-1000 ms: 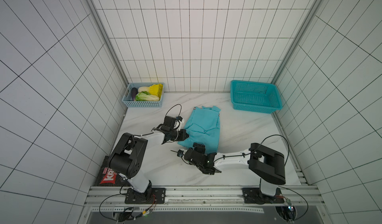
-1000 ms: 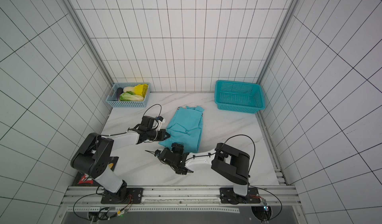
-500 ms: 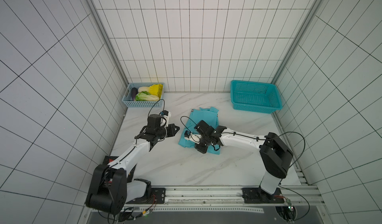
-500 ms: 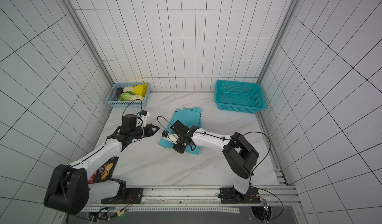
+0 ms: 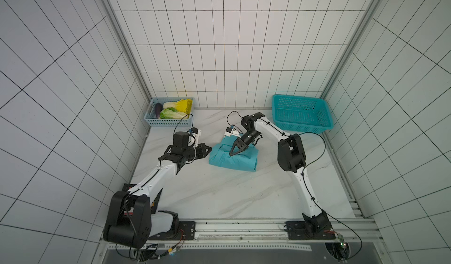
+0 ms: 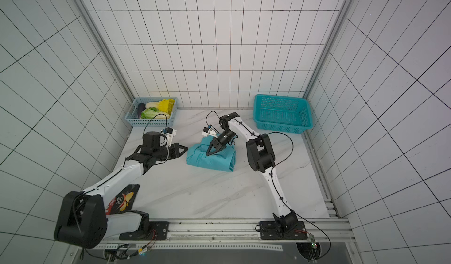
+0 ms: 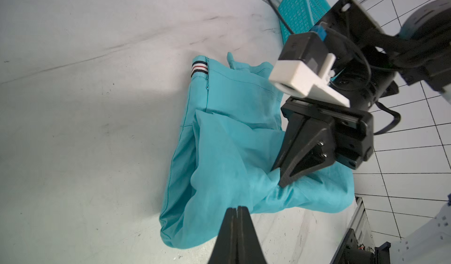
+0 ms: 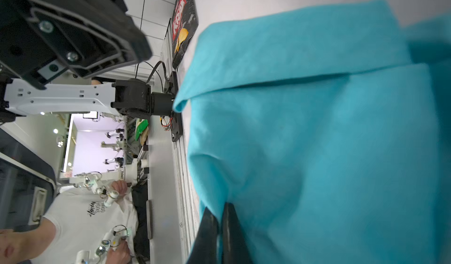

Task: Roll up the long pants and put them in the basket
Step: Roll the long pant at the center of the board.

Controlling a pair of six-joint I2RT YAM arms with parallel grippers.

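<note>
The long pants (image 5: 238,161) lie as a folded teal bundle in the middle of the marble table, seen in both top views (image 6: 214,161). My right gripper (image 5: 230,154) comes down on the bundle's top from the far side. It is shut on a pinched fold of the pants (image 8: 317,128), and teal cloth shows between its tips (image 8: 219,209). In the left wrist view the cloth (image 7: 219,140) is drawn up to the right gripper (image 7: 280,181). My left gripper (image 5: 210,150) is shut and empty, with its tip (image 7: 237,208) at the bundle's left edge.
A grey-blue basket (image 5: 168,123) of vegetables stands at the back left. At the back right is a teal mesh basket (image 5: 305,126). A chip bag (image 6: 123,198) lies by the left arm's base. A metal rail (image 5: 244,226) runs along the table's front edge.
The pants lay longer before and are now a shorter bundle. My right gripper moved from the near end up over the cloth and shut on it. The left gripper stayed shut by the left edge.
</note>
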